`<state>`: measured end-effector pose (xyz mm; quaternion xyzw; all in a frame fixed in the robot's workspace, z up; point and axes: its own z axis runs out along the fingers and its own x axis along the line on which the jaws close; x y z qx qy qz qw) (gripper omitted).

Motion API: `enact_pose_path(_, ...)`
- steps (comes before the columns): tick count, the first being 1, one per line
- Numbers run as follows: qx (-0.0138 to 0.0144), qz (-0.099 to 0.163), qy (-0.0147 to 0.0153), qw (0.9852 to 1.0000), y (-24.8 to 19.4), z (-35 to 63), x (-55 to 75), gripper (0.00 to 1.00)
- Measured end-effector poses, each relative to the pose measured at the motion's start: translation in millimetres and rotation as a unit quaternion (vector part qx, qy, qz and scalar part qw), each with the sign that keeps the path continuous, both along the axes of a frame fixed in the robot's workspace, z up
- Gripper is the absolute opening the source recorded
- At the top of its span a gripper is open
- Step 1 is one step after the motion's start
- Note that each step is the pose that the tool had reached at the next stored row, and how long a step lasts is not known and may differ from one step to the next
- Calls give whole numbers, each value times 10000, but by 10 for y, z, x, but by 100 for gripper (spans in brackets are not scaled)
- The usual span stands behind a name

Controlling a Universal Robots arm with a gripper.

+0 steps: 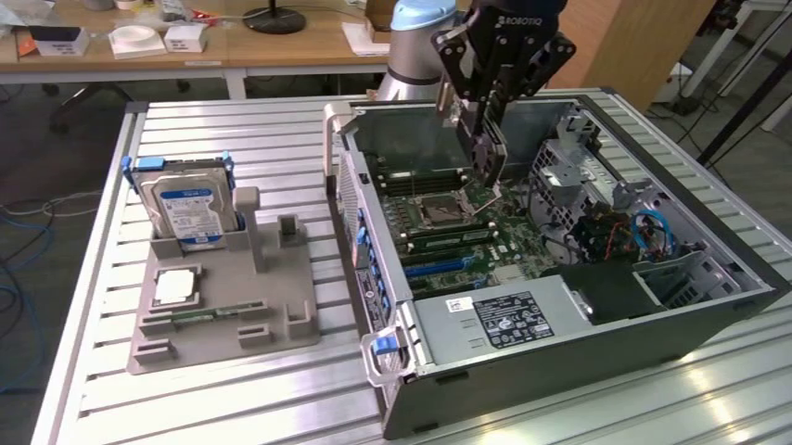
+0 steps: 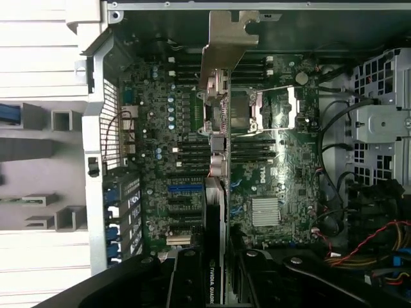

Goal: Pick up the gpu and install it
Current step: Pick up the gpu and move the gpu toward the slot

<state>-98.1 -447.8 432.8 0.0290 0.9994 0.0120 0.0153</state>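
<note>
The claw [image 1: 492,93] is clenched on the gpu [image 1: 485,153], which hangs below it inside the open computer case [image 1: 581,348], long axis parallel to the motherboard [image 1: 520,248] (silver bracket [image 2: 228,45] at one end). The blue expansion slot [image 1: 433,267] lies flat toward the exterior view's left, apart from the card.

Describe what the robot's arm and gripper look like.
The arm is a round, silver-grey tube with a light blue cap at its joint. The gripper is black and blocky, with pale ROBOTIQ lettering on its body. Its fingers are black jointed links with round bolt heads.
</note>
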Motion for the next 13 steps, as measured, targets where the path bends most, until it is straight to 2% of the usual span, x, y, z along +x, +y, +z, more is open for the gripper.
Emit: enact_pose_path(13, 0, 29, 0, 10000, 0, -2, 256, 26)
